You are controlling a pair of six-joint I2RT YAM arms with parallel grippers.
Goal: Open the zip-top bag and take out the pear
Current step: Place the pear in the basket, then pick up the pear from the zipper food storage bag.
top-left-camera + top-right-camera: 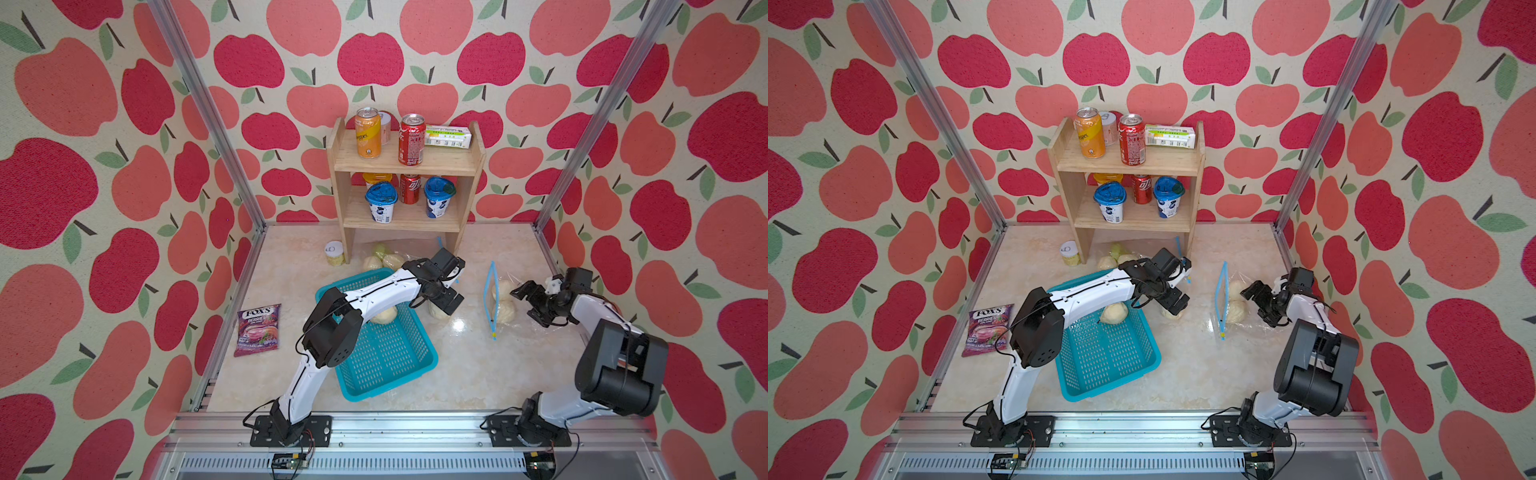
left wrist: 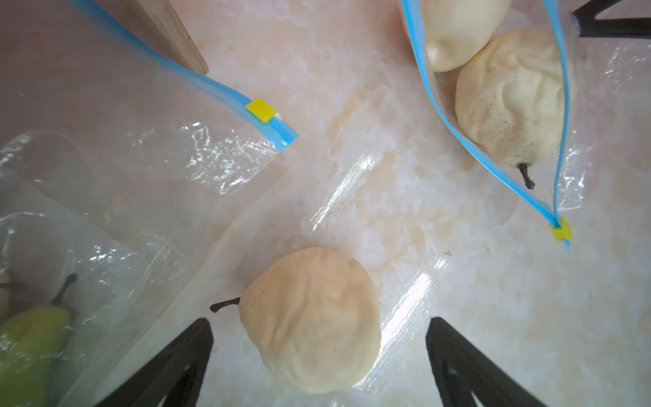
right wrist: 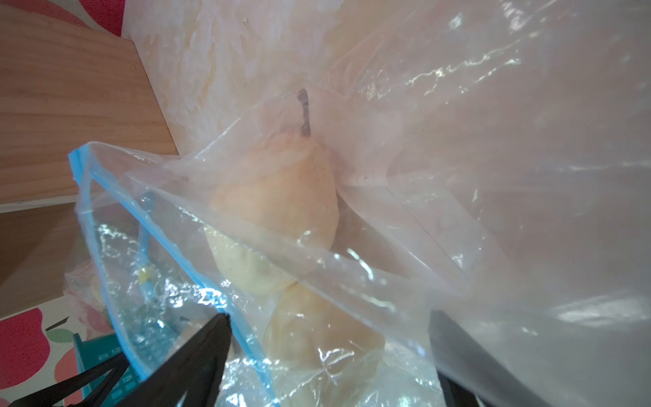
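On the desk (image 1: 469, 374) lie two bags: the open zip-top bag (image 1: 509, 326) holding two pale pears (image 2: 507, 102), and a second bag (image 2: 148, 165) by the shelf (image 1: 336, 174), its fruit too blurred to count. Outside are a loose pear (image 2: 310, 338) beneath the wide-spread, empty left tool (image 2: 318, 320) and a basket pear (image 1: 384, 316) half hidden by the left arm (image 1: 382, 291). The right tool (image 1: 524, 305) gapes beside the open bag, empty.

Marble tabletop (image 1: 478, 374). Loose pear (image 2: 310, 320) lies on it directly under left gripper (image 2: 318, 322). Blue basket (image 1: 386, 353) just left of that gripper. Zip-top bag (image 1: 505, 307) just ahead of right gripper (image 1: 524, 306). Wooden shelf (image 1: 405, 224), second bag (image 1: 388, 259), small jar (image 1: 334, 253) beyond left gripper. Candy pouch (image 1: 257, 330) well off to its left.
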